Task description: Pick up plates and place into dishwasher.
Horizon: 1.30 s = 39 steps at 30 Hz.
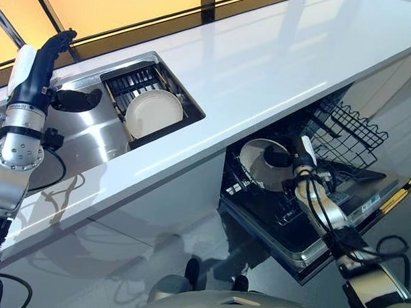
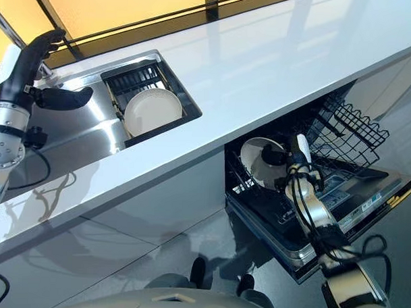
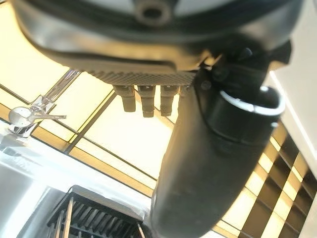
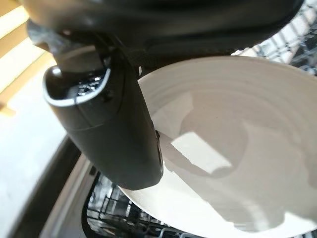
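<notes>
The right hand pinches a white plate over the dishwasher rack; the left hand is raised by the sink, open, empty.

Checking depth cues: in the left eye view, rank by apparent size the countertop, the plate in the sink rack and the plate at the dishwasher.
1. countertop, by far.
2-3. Unranked: plate in the sink rack and plate at the dishwasher look alike; the right robot hand partly hides the latter.
</notes>
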Motion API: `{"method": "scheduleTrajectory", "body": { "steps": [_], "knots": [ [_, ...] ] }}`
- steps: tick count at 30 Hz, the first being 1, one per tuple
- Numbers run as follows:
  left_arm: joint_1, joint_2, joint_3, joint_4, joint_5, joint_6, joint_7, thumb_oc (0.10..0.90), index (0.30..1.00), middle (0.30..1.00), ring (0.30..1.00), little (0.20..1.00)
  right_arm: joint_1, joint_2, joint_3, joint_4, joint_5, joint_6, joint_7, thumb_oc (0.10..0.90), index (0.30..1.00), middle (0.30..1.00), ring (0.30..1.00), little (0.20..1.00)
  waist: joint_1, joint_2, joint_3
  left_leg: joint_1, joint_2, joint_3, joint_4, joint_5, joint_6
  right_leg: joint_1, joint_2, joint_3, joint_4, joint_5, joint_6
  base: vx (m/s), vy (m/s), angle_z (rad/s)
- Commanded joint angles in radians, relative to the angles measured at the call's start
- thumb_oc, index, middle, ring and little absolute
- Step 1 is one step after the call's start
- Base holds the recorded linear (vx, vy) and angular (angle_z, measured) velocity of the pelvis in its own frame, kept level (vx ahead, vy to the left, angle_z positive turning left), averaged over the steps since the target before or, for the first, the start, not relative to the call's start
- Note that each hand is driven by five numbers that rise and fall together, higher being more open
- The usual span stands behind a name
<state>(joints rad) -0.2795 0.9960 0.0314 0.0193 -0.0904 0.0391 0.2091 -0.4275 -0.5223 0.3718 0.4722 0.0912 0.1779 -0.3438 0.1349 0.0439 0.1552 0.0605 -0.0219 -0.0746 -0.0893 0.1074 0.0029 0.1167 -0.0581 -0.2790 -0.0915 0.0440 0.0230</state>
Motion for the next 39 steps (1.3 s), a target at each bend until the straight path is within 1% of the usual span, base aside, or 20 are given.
{"method": "scheduleTrajectory", "body": {
  "steps": [1, 6, 8, 11, 14, 15, 16, 21, 28, 34, 39],
  "knots": [
    [-0.152, 0.009, -0.029, -0.032, -0.027, -0.052, 0.047, 0.800, 0.900, 0.900, 0.900, 0.900, -0.165, 0.053, 0.100, -0.012, -0.032, -0.057, -0.029, 0.100, 0.300, 0.300, 0.300, 0.200, 0.034, -0.022, -0.092, 0.024, 0.001, 0.020, 0.002, -0.079, -0.050, 0.038, -0.055, -0.030, 0.004, -0.007, 0.076, 0.01, 0.024, 0.14],
    [-0.204, -0.033, -0.084, -0.034, -0.020, -0.040, 0.025, 0.800, 0.900, 0.900, 0.900, 0.900, -0.260, 0.109, 0.149, 0.093, -0.005, -0.035, -0.057, 0.100, 0.300, 0.300, 0.300, 0.200, 0.060, -0.024, -0.093, 0.020, -0.003, 0.000, 0.002, -0.077, -0.049, 0.042, -0.057, -0.042, 0.004, -0.007, 0.071, 0.01, 0.019, 0.07],
    [-0.232, -0.045, -0.110, -0.028, -0.026, -0.037, 0.017, 0.800, 0.900, 0.900, 0.900, 0.900, -0.309, 0.135, 0.172, 0.132, 0.010, -0.007, -0.052, 0.100, 0.300, 0.300, 0.300, 0.200, 0.072, -0.023, -0.094, 0.019, -0.006, -0.011, 0.002, -0.076, -0.047, 0.044, -0.058, -0.047, 0.004, -0.006, 0.068, 0.01, 0.022, 0.09],
    [-0.257, -0.045, -0.130, -0.013, -0.039, -0.050, 0.010, 0.800, 0.900, 0.900, 0.900, 0.900, -0.330, 0.162, 0.194, 0.175, 0.032, 0.006, -0.026, 0.100, 0.300, 0.300, 0.300, 0.200, 0.082, -0.024, -0.096, 0.017, -0.008, -0.017, 0.002, -0.074, -0.048, 0.046, -0.059, -0.053, 0.004, -0.006, 0.068, 0.01, 0.018, 0.11],
    [-0.274, -0.043, -0.137, -0.013, -0.046, -0.050, 0.005, 0.800, 0.900, 0.900, 0.900, 0.900, -0.326, 0.179, 0.204, 0.195, 0.051, 0.009, -0.005, 0.100, 0.300, 0.300, 0.300, 0.200, 0.087, -0.024, -0.097, 0.015, -0.008, -0.018, 0.002, -0.072, -0.047, 0.046, -0.059, -0.055, 0.004, -0.005, 0.067, 0.01, 0.007, 0.05],
    [-0.275, -0.042, -0.138, -0.014, -0.045, -0.050, 0.004, 0.800, 0.900, 0.900, 0.900, 0.900, -0.321, 0.183, 0.204, 0.200, 0.058, 0.009, -0.002, 0.709, 0.822, 0.822, 0.822, 0.809, 0.088, -0.025, -0.097, 0.015, -0.007, -0.017, 0.002, -0.072, -0.047, 0.046, -0.059, -0.055, 0.004, -0.004, 0.068, 0.00, 0.000, 0.00],
    [-0.275, -0.044, -0.138, -0.017, -0.042, -0.050, 0.004, 0.800, 0.900, 0.900, 0.900, 0.900, -0.314, 0.187, 0.204, 0.201, 0.073, 0.010, -0.003, 0.800, 0.900, 0.900, 0.900, 0.900, 0.088, -0.025, -0.096, 0.015, -0.007, -0.018, 0.002, -0.072, -0.046, 0.047, -0.060, -0.056, 0.004, -0.004, 0.068, 0.00, 0.000, 0.00],
    [-0.266, -0.038, -0.131, -0.029, -0.035, -0.042, 0.001, 0.800, 0.900, 0.900, 0.900, 0.900, -0.273, 0.194, 0.191, 0.173, 0.104, 0.003, -0.014, 0.800, 0.900, 0.900, 0.900, 0.900, 0.084, -0.026, -0.092, 0.016, -0.006, -0.016, 0.002, -0.074, -0.043, 0.046, -0.059, -0.053, 0.005, -0.004, 0.067, 0.00, 0.000, 0.00],
    [-0.244, -0.036, -0.115, -0.025, -0.004, -0.041, -0.001, 0.800, 0.900, 0.900, 0.900, 0.900, -0.205, 0.173, 0.151, 0.071, 0.071, -0.005, -0.034, 0.800, 0.900, 0.900, 0.900, 0.900, 0.060, -0.026, -0.086, 0.019, -0.004, -0.003, 0.002, -0.078, -0.040, 0.041, -0.056, -0.037, 0.005, -0.003, 0.069, 0.00, 0.000, 0.00],
    [-0.226, -0.017, -0.080, -0.023, 0.018, -0.037, 0.003, 0.800, 0.900, 0.900, 0.900, 0.900, -0.129, 0.109, 0.098, -0.077, -0.013, -0.002, -0.030, 0.800, 0.900, 0.900, 0.900, 0.900, 0.025, -0.025, -0.085, 0.023, -0.003, 0.021, 0.002, -0.082, -0.038, 0.032, -0.052, -0.014, 0.004, -0.001, 0.075, -0.01, 0.000, -0.02],
    [-0.159, -0.004, -0.014, -0.046, 0.053, -0.029, -0.002, 0.800, 0.900, 0.900, 0.900, 0.900, -0.008, 0.020, 0.000, -0.242, -0.173, -0.027, -0.060, 0.800, 0.900, 0.900, 0.900, 0.900, -0.017, -0.024, -0.085, 0.022, -0.005, 0.043, 0.002, -0.079, -0.032, 0.017, -0.052, 0.009, 0.005, 0.010, 0.082, -0.03, 0.007, -0.08]
  ]
}}
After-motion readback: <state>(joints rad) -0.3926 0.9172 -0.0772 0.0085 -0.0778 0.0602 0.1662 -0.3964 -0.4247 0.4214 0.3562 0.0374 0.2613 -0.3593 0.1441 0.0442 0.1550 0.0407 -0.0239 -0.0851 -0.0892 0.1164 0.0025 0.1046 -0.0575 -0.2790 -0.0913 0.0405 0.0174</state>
